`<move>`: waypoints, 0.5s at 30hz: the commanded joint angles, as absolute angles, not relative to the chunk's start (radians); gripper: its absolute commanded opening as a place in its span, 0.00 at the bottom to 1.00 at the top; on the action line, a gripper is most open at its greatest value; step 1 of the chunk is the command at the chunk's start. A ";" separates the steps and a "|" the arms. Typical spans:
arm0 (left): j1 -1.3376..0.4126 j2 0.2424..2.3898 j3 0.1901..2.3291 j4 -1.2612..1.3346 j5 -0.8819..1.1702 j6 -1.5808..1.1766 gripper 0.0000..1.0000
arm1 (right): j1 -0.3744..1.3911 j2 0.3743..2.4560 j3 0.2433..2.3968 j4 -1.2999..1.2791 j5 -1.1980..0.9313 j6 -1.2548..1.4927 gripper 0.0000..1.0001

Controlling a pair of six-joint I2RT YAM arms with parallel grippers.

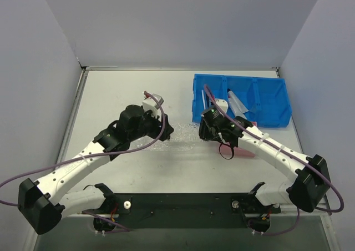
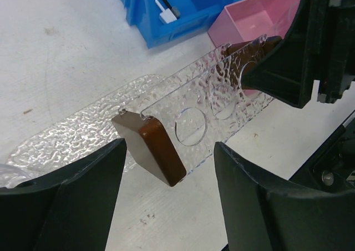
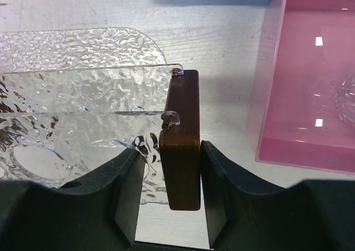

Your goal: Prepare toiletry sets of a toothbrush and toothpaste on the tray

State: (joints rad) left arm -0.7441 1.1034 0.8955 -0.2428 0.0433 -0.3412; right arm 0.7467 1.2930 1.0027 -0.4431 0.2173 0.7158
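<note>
Brown blocks (image 2: 157,151), two, flank one clear tray (image 2: 66,134): right gripper (image 3: 178,173) clamps one; left gripper (image 2: 168,170) has fingers apart around the other. Toothpaste (image 1: 237,103) in blue bin (image 1: 277,106) blurs, uncountable.

Bright even overhead light; soft shadows; glints on tray (image 3: 83,56), pink box (image 3: 299,84); sharp.

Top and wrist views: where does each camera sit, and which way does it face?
Top: above, behind the bases, looking down on table, left arm, right arm, blue bin.
Left wrist: faces across the tray toward the right arm; open left tool straddles a brown block.
Right wrist: looks down at the tray's end; right tool clamps the other block.
Shared: both wrist views show tray and pink box.
</note>
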 commanded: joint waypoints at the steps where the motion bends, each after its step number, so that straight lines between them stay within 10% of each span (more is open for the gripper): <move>1: -0.693 0.993 0.997 -0.276 0.135 -0.203 0.75 | 0.752 1.321 1.083 -0.451 0.193 0.739 0.00; 15: -0.649 0.710 0.819 -0.175 -0.225 -0.005 0.79 | 0.764 1.552 1.238 -0.515 0.046 0.752 0.00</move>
State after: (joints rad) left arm -0.6579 0.7410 0.8570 -0.2375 -0.1276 -0.0502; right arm 0.7528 1.5135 1.1568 -0.4927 0.1047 0.7216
